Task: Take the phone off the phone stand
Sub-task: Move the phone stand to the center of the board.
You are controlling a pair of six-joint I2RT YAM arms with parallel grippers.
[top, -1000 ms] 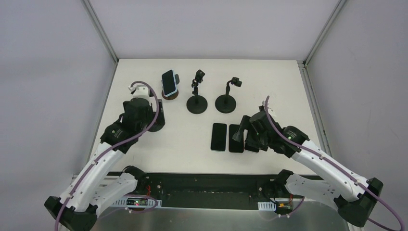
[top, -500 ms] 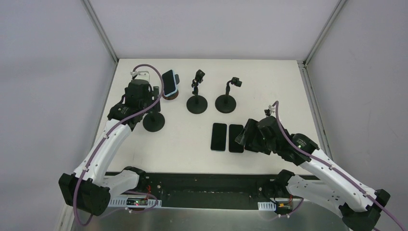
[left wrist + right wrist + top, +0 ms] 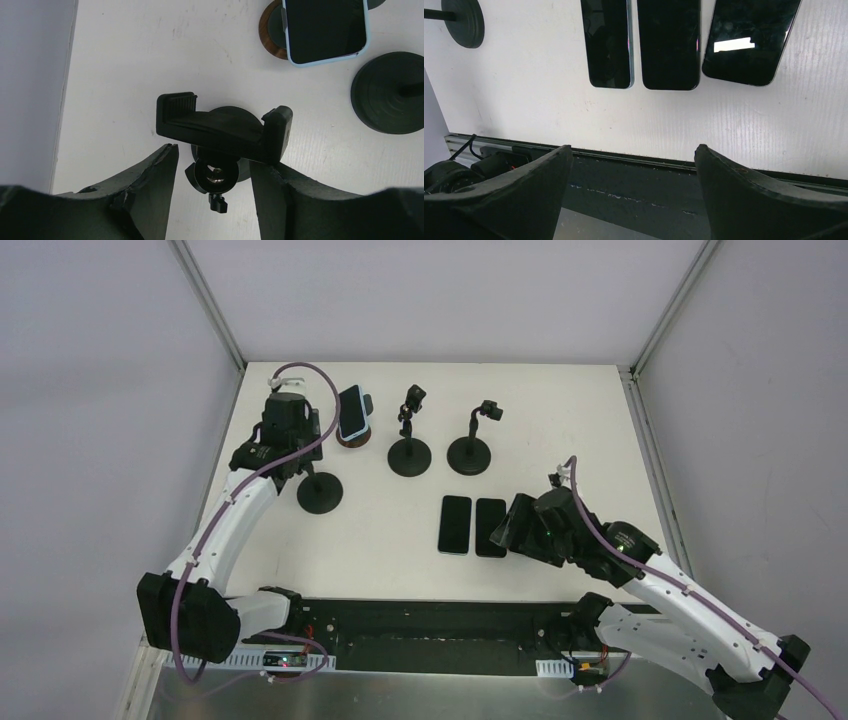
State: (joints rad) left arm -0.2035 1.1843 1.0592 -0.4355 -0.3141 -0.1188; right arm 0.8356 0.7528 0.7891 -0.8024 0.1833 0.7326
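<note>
My left arm (image 3: 235,515) reaches toward 11 o'clock on the table (image 3: 560,400), my left gripper (image 3: 218,159) half-open astride an empty stand (image 3: 220,127), clamping nothing. My right gripper (image 3: 633,150) hovers wide open, empty. Four stands, four phones: the blue-cased phone (image 3: 325,30) sits in the wooden-based stand (image 3: 270,31) at 1 o'clock of my left gripper; two more stands (image 3: 409,455) are bare; three phones (image 3: 669,42) lie flat near my right gripper.

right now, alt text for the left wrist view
Dark fingers of the left gripper flank an empty black clamp-topped phone stand. Upper right: a phone in a pale blue case on a wooden-based stand, beside a black round base.
</note>
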